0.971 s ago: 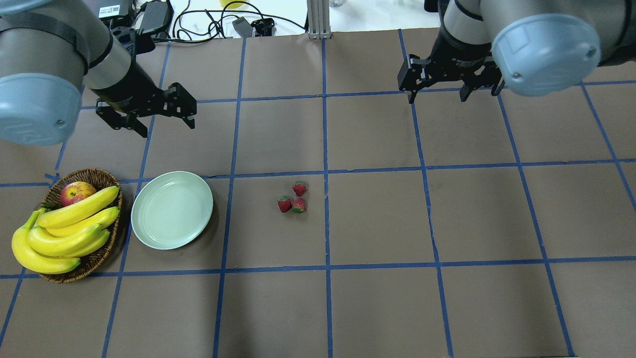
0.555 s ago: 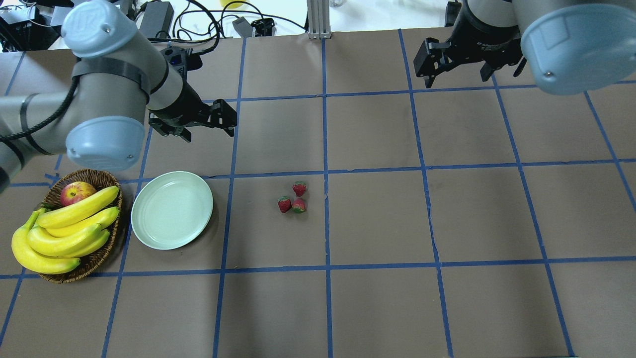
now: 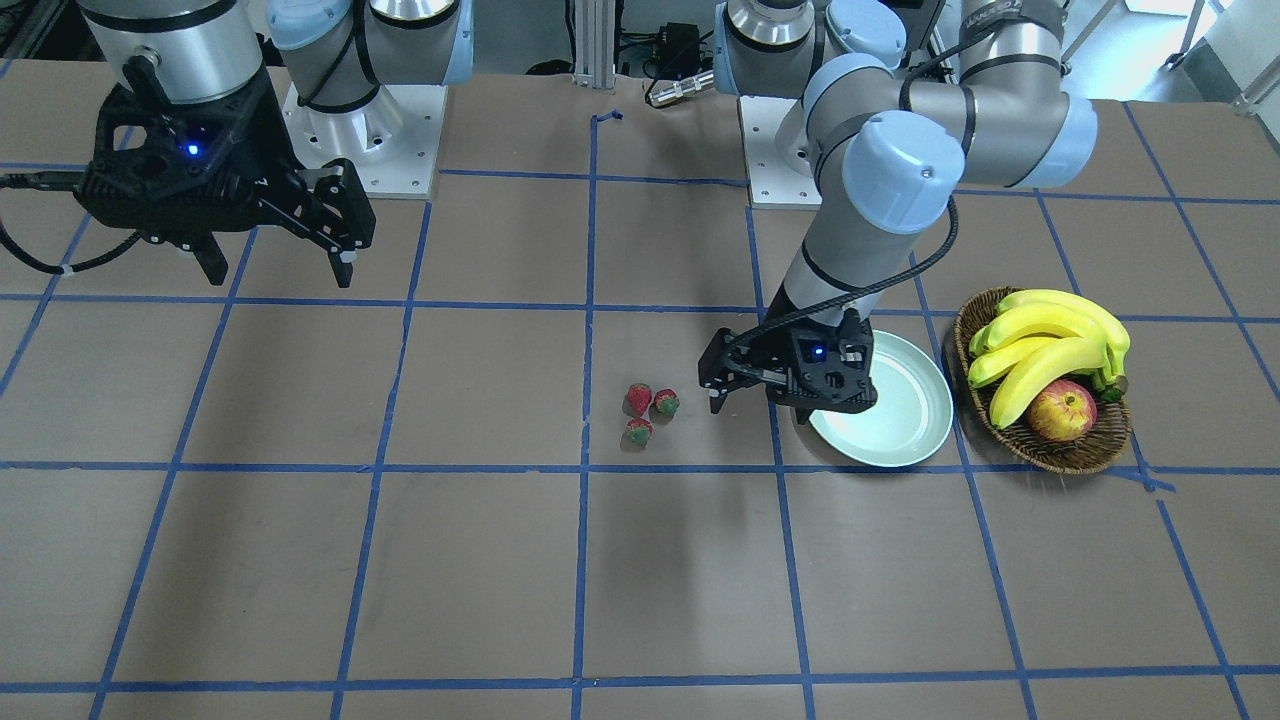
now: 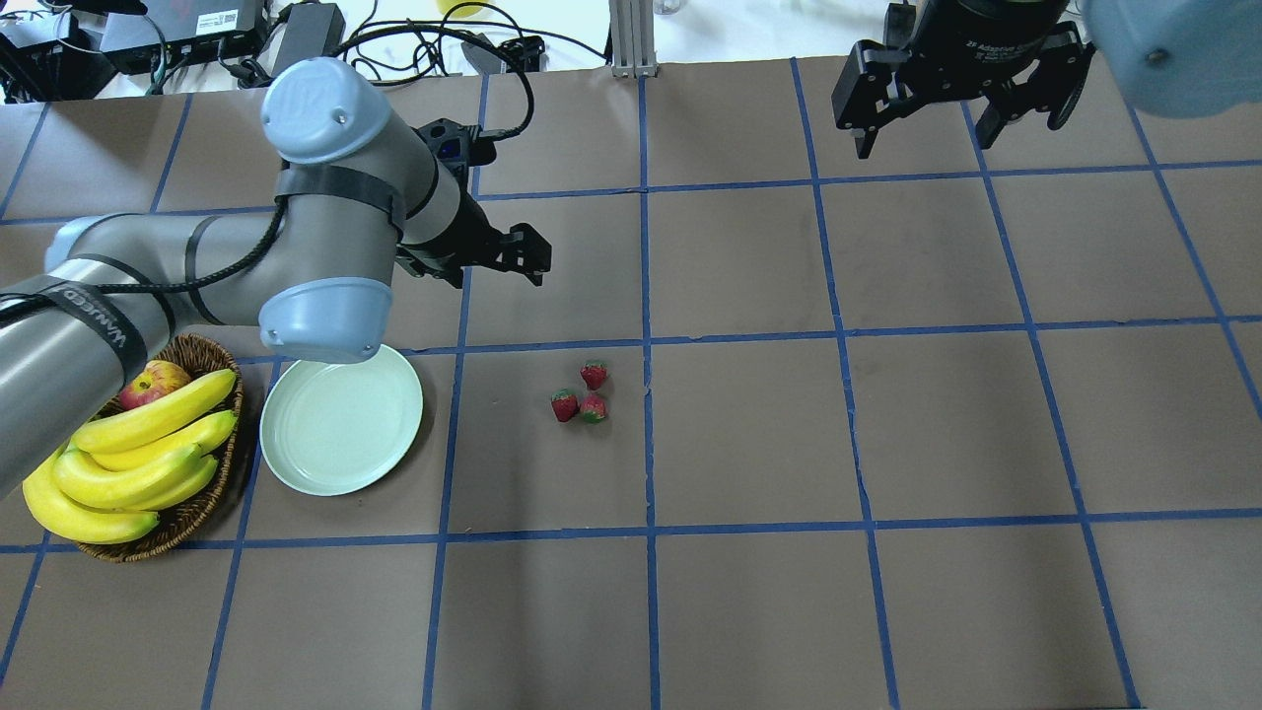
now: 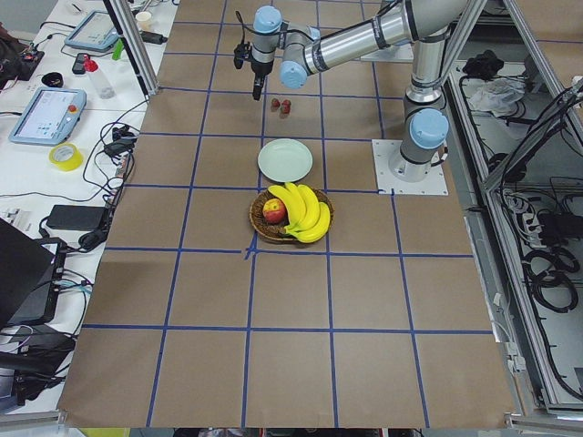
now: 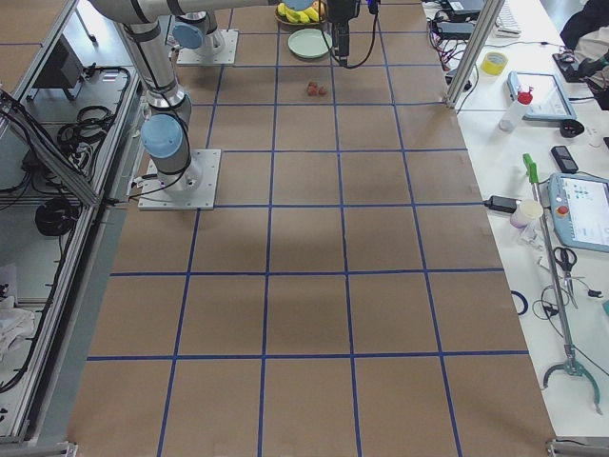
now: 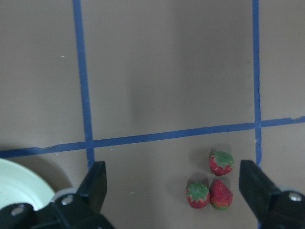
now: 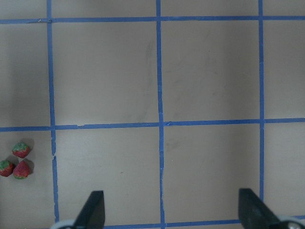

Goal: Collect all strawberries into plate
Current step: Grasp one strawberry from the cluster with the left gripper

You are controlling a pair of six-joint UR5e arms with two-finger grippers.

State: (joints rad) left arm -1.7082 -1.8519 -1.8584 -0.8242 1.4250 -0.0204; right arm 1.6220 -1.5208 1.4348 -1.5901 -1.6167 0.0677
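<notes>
**On the taped table (image 4: pixel 749 434), strawberries (image 4: pixel 582 391) lie outside the plate (image 4: pixel 341 416)**

I see the three berries bunched on brown paper gridded with blue tape, at the plate's 3 o'clock. A wicker basket (image 4: pixel 192 521) of bananas (image 4: pixel 138 444) sits at its 9. My left gripper (image 4: pixel 500 268) hangs at the berries' 11, jaws spread. The right gripper (image 4: pixel 924 123) is at their 1, well apart, also spread. Cables (image 4: pixel 414 44) clutter the far edge.
</notes>
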